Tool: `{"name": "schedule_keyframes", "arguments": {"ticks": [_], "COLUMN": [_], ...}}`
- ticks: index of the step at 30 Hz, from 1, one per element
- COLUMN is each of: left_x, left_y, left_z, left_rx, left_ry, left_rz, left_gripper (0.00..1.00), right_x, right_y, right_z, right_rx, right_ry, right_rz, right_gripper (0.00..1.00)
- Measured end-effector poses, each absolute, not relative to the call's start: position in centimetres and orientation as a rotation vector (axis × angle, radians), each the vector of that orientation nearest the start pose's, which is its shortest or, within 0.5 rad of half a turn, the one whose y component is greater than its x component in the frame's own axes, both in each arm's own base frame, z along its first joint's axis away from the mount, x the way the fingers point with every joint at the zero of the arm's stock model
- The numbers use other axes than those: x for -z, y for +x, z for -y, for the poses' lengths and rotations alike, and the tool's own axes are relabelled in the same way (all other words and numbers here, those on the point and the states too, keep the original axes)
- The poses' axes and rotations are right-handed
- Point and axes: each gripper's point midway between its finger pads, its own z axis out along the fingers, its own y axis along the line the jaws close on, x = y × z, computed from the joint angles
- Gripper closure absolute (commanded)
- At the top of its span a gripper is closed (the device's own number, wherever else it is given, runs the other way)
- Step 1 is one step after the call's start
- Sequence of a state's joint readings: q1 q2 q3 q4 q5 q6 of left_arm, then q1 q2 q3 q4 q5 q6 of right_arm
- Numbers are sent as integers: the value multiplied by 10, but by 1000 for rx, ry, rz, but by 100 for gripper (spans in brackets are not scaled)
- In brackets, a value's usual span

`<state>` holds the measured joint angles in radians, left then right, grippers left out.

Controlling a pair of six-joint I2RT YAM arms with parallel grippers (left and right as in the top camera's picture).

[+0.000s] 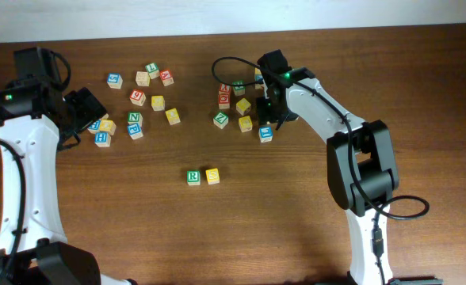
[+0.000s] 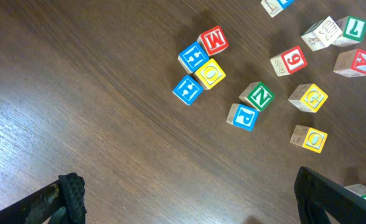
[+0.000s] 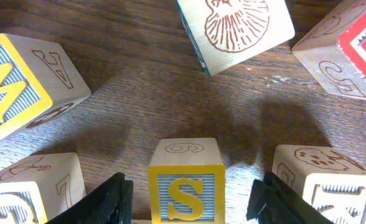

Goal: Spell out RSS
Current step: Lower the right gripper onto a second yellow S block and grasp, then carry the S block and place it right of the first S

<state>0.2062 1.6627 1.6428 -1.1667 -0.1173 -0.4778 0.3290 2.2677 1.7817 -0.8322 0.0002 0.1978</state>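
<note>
A green R block and a yellow S block sit side by side on the table, front of centre. My right gripper is low over the right cluster of blocks. In the right wrist view it is open, and a second yellow S block stands between its fingers with a gap on each side. My left gripper hovers by the left cluster. It is open and empty over bare wood.
Several loose letter blocks lie in a left cluster and a right cluster. Around the S block stand a yellow W block, a shell-picture block and a red-faced block. Blue, red and green blocks lie ahead of the left gripper.
</note>
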Motion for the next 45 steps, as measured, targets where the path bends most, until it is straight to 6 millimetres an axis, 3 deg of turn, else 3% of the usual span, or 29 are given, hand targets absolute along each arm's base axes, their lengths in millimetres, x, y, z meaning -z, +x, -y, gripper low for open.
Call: {"name": "schedule_keyframes", "arguments": {"ticks": [12, 22, 29, 35, 38, 41, 45], "left_x": [-205, -205, -205, -205, -205, -205, -205], "left_y": [370, 370, 370, 370, 370, 370, 370], "left_z": [-98, -98, -98, -98, -98, -98, -98], "left_rx": [-87, -87, -87, -87, -87, -87, -87], "left_ry": [-950, -950, -950, -950, -950, -950, -950], "left_rz": [-2575, -2574, -2575, -2575, -2575, -2575, -2574], "left_gripper": [1, 1, 1, 1, 1, 1, 1], "right_x": [-17, -16, -20, -55, -94, -124, -146], "right_y": [470, 468, 449, 443, 432, 412, 378], "right_z": [-160, -160, -153, -151, -148, -143, -144], "right_rx": [-96, -93, -62, -70, -84, -100, -160], "right_ry": [-195, -200, -205, -195, -174, -149, -129], "right_rz": [-2886, -2893, -2978, -2957, -2930, -2944, -3015], "right_gripper": [75, 76, 76, 77, 77, 78, 77]}}
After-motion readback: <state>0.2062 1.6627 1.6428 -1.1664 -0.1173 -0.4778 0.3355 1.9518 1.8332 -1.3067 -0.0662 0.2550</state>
